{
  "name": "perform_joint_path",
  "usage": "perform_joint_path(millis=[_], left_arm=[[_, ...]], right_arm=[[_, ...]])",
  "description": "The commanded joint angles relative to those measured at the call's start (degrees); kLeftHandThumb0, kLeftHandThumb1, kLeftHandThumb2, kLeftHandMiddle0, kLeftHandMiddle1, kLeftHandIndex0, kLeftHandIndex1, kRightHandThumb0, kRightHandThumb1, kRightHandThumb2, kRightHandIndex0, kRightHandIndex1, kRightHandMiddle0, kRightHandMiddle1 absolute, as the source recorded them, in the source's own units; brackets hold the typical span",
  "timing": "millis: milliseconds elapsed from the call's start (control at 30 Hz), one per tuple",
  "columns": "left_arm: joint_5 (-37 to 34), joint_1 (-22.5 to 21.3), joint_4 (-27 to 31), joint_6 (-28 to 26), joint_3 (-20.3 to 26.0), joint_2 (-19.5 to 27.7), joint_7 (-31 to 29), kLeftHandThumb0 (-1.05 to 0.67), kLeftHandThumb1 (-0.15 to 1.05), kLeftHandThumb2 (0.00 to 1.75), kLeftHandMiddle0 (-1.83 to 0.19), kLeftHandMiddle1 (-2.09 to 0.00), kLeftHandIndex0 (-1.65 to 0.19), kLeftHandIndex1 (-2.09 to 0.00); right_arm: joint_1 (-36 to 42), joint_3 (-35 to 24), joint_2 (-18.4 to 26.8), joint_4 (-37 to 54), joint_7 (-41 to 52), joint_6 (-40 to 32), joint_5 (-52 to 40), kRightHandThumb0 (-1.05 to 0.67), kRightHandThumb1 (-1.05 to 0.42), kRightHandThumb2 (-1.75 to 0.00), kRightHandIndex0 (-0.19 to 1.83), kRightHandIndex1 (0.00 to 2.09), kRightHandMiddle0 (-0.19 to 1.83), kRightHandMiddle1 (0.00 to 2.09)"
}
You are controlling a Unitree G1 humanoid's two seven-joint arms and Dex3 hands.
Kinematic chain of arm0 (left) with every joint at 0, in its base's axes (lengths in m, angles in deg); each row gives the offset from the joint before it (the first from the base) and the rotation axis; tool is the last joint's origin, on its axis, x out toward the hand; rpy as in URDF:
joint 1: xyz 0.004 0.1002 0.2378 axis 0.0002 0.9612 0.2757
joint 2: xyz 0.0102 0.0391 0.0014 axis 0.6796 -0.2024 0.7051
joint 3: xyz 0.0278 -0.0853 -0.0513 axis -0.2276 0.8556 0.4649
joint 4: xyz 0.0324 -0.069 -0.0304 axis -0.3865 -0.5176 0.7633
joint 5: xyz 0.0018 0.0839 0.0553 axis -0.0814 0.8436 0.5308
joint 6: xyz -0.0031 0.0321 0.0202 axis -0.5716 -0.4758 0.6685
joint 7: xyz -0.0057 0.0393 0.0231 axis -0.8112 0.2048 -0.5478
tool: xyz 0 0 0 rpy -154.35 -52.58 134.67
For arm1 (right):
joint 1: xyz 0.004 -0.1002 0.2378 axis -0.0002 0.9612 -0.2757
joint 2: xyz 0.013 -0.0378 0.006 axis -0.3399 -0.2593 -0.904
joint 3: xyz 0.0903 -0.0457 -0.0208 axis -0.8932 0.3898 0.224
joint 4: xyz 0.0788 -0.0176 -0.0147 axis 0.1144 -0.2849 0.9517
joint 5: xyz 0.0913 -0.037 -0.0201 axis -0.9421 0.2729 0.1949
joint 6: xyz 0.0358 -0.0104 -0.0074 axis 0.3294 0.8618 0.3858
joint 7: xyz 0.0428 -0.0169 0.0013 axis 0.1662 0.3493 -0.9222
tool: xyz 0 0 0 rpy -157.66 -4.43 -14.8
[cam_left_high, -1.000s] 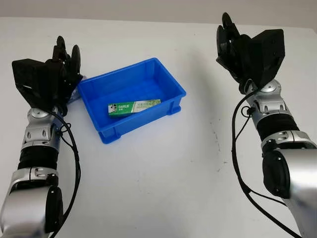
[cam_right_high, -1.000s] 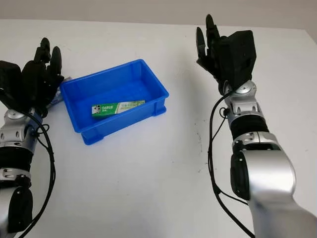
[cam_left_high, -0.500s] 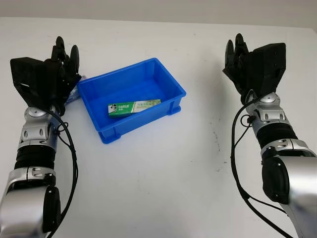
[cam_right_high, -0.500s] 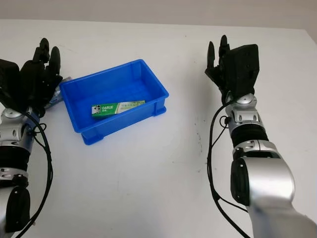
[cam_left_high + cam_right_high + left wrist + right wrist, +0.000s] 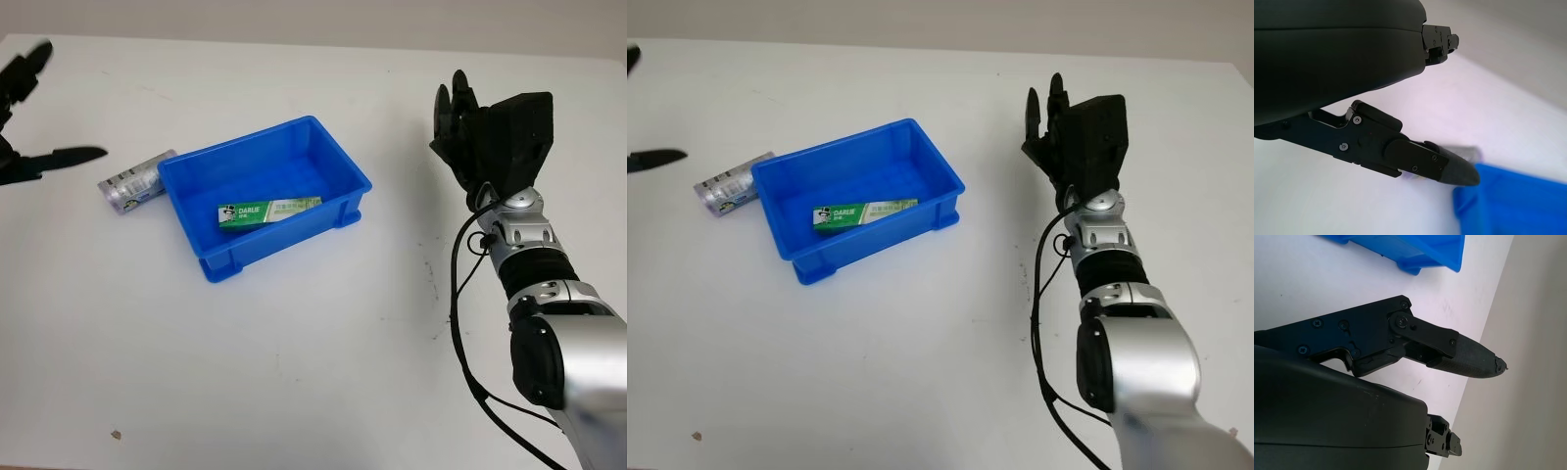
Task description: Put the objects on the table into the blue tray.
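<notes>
While the green toothpaste box (image 5: 266,211) already lies inside the blue tray (image 5: 186,176), one item is left out: a silver foil packet (image 5: 135,181) on the white bench (image 5: 294,372), touching or just beside the tray's left wall. Left hand (image 5: 29,147) is open, holding nothing, at the far left edge, near the packet but apart from it. Right hand (image 5: 468,122) is open too, raised well right of the tray, idle. Step in hand looks like the reach for the packet. Next move likely: left hand closes in on it, grips, lifts over the tray wall.
</notes>
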Motion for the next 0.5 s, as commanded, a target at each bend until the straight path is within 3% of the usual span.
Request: perform_joint_path(millis=[0, 167, 367, 467], left_arm=[[0.13, 0.27, 1.77, -2.5, -1.33, 1.81, -1.67, -0.62, 0.88, 0.03, 0.17, -0.02, 0.16, -0.03], [3.34, -0.47, 0.87, -4.35, -5.99, 2.55, -2.64, -0.59, 0.86, 0.05, 0.16, -0.04, 0.14, -0.05], [5.17, -3.52, -2.52, -6.42, -10.74, -0.2, -1.32, -0.57, 0.83, 0.04, 0.16, -0.05, 0.15, -0.05], [6.67, -5.83, -4.91, -6.18, -14.07, -1.4, -1.06, -0.62, 0.82, 0.05, 0.06, -0.07, 0.16, -0.05]], right_arm=[[-0.46, -0.3, 0.33, -0.19, 0.17, 0.88, -0.08, -0.78, -1.05, -0.77, -0.19, 0.0, -0.19, 0.0], [-0.69, 0.07, 0.38, -0.26, -0.27, 1.34, 0.4, -0.77, -1.05, -0.77, -0.19, 0.0, -0.19, 0.0], [-0.45, 0.32, 0.57, 0.01, -0.52, 1.26, 0.86, -0.76, -1.05, -0.78, -0.19, 0.0, -0.19, 0.0], [-0.27, 0.27, 0.6, 0.23, -0.62, 1.42, 0.87, -0.76, -1.05, -0.79, -0.19, 0.0, -0.19, 0.0]])
